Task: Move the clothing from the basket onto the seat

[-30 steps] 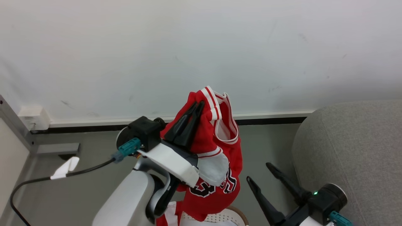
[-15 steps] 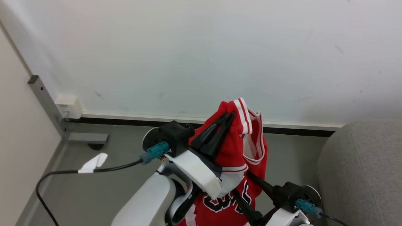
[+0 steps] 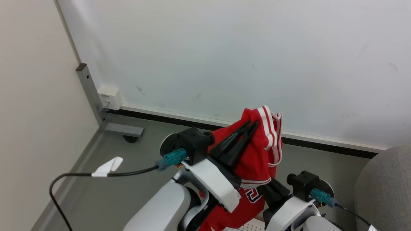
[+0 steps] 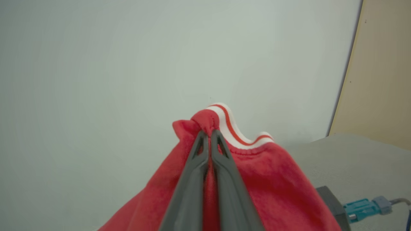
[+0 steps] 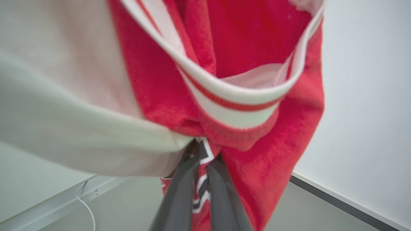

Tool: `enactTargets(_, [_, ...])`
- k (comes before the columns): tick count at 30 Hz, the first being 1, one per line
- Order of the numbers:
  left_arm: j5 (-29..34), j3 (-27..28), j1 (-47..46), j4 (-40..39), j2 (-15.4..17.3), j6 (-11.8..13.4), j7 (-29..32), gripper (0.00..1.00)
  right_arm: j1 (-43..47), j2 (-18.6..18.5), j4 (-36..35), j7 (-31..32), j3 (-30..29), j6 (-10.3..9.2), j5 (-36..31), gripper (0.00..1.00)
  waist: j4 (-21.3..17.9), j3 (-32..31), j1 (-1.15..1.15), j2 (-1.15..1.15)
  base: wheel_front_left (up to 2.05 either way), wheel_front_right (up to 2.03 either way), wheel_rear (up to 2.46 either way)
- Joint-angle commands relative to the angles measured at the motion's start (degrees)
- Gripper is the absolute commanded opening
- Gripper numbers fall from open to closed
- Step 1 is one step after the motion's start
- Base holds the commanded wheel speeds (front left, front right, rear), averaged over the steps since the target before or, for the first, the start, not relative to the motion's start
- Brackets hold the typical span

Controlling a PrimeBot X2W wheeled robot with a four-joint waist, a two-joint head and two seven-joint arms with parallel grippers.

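Right hand (image 5: 205, 151) buried in clothing (image 3: 257, 154), basket (image 3: 252, 226) cropped

Your right gripper (image 5: 204, 150), spread wide and clear of the clothing (image 3: 257, 154) a second ago, is now pinched shut on the red fabric just below your left gripper (image 3: 253, 124). Your head camera has swung left, so less of the seat (image 3: 385, 186) beside the right gripper shows.
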Motion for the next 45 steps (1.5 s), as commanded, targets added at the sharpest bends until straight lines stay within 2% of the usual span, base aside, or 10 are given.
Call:
enactTargets(1, [-0.5,0.2,0.2,-0.2,0.5,0.2,0.1,0.0,0.3,0.1,-0.6,0.0,-0.5,-0.12,-0.5,0.0,0.2,0.1,0.0,0.0,0.0,0.0,0.0])
enactTargets(12, [-1.3,2.1,2.0,1.6,2.4,2.0,-1.2,0.0,3.8,-0.6,-7.6,0.0,-5.1,-0.12,-1.8,0.0,-2.3,0.6,0.0,0.0,0.0,0.0,0.0])
enactTargets(14, [-0.9,2.3,2.4,2.2,2.7,2.4,-2.2,0.36,4.5,-1.3,-9.6,0.0,-6.8,-0.12,-2.3,0.0,-3.1,0.7,0.0,0.0,0.0,0.0,0.0])
enactTargets(15, [-0.6,2.2,2.9,2.6,2.8,2.6,-2.6,0.42,5.1,-1.6,-10.6,0.0,-7.8,-0.12,-2.7,0.0,-3.7,0.7,0.0,0.0,0.0,0.0,0.0])
enactTargets(16, [-0.9,2.0,3.6,3.0,2.6,2.7,-3.0,0.63,5.7,-1.8,-11.6,0.0,-8.8,-0.12,-2.9,0.0,-4.3,0.8,0.0,0.0,0.0,0.0,0.0])
enactTargets(17, [-1.0,2.0,4.1,3.3,2.5,2.8,-3.5,1.0,6.2,-1.9,-12.5,0.0,-9.8,-0.12,-3.3,0.0,-5.0,0.9,0.0,0.0,0.0,0.0,0.0])
enactTargets(25, [-0.1,0.5,7.2,4.9,3.0,2.6,-6.9,1.0,7.2,-4.9,-17.9,0.0,-17.8,-0.12,-6.1,0.0,-12.8,2.1,0.0,0.0,0.0,0.0,0.0])
enactTargets(39, [2.5,-2.7,6.9,6.8,2.6,1.6,-9.9,1.0,5.8,-11.2,-24.4,0.0,-26.4,-0.12,-10.1,0.0,-31.0,5.1,0.0,0.0,0.0,0.0,0.0])
enactTargets(45, [3.1,-2.3,8.2,8.3,2.5,2.6,-11.3,1.0,7.4,-11.2,-26.9,0.0,-29.9,-0.12,-10.9,0.0,-38.8,6.4,0.0,0.0,0.0,0.0,0.0])
